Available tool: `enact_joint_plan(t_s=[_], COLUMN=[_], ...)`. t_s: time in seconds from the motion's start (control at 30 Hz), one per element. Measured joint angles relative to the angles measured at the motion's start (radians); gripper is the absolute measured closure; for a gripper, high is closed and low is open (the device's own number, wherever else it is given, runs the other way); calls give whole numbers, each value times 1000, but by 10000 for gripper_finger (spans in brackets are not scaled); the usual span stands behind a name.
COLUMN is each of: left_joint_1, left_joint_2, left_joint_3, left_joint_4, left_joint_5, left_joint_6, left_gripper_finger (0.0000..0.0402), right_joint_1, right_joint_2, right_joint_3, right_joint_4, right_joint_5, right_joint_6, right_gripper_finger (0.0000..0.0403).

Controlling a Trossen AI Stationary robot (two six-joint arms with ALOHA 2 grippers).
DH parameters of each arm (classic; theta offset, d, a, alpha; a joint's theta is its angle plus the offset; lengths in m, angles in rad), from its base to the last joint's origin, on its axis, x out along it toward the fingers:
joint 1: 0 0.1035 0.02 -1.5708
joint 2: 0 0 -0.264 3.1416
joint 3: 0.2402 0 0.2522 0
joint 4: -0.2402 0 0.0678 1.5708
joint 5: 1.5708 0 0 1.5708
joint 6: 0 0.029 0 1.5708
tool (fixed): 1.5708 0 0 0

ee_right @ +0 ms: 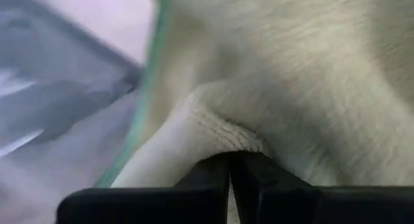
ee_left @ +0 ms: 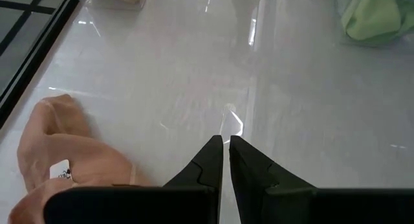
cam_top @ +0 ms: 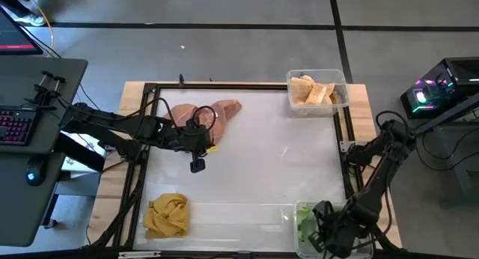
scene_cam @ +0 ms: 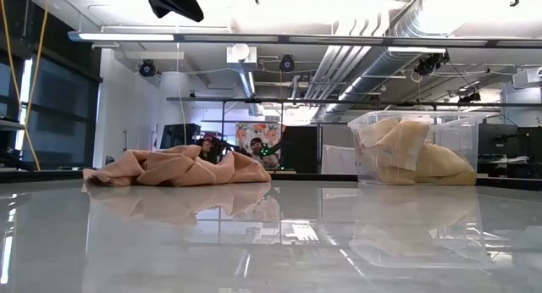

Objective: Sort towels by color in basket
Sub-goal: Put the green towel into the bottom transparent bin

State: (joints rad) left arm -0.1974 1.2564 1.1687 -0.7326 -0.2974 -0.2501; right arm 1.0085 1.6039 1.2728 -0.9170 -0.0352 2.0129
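Note:
Salmon pink towels [cam_top: 206,113] lie bunched on the white table at the far left; they also show in the low view [scene_cam: 178,166]. My left gripper [ee_left: 226,144] is shut and empty, just on the near side of them [cam_top: 199,154], above the table. A mustard yellow towel [cam_top: 166,215] lies crumpled at the near left. Peach towels [cam_top: 314,90] sit in a clear bin at the far right. My right gripper [ee_right: 229,160] is shut on a light green towel [cam_top: 305,220] in a clear bin at the near right. My right gripper pinches a raised fold [ee_right: 223,136] of the light green towel between its two fingertips. Its own body hides the place of contact in the high view. The rest of the towel lies in the bin around the fingers.
A black frame [cam_top: 142,139] runs around the white table surface. The far right clear bin [scene_cam: 415,149] stands on the table's far edge. Bare, glossy table surface [cam_top: 239,214] lies along the near edge between the yellow towel and the green towel's bin [cam_top: 299,240].

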Motion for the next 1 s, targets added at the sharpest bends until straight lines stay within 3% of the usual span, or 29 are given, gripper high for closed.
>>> enact_joint_plan(t_s=[0.27,0.53,0.6,0.73,1.0], left_joint_1=[0,0,0,0,0], left_joint_2=[0,0,0,0,0], left_joint_3=[0,0,0,0,0], left_joint_4=[0,0,0,0,0], left_joint_5=[-1,-1,-1,-1,-1], left_joint_6=[0,0,0,0,0], left_gripper_finger=[385,385,385,385,385], right_joint_1=[0,0,8,40,54], right_joint_2=[-1,-24,-27,-27,-26], right_joint_3=[-76,116,165,186,32], right_joint_4=[-33,-133,-96,52,122], right_joint_5=[-99,-122,-86,93,103], right_joint_6=[47,22,-24,-122,-53], right_gripper_finger=[396,396,396,396,396])
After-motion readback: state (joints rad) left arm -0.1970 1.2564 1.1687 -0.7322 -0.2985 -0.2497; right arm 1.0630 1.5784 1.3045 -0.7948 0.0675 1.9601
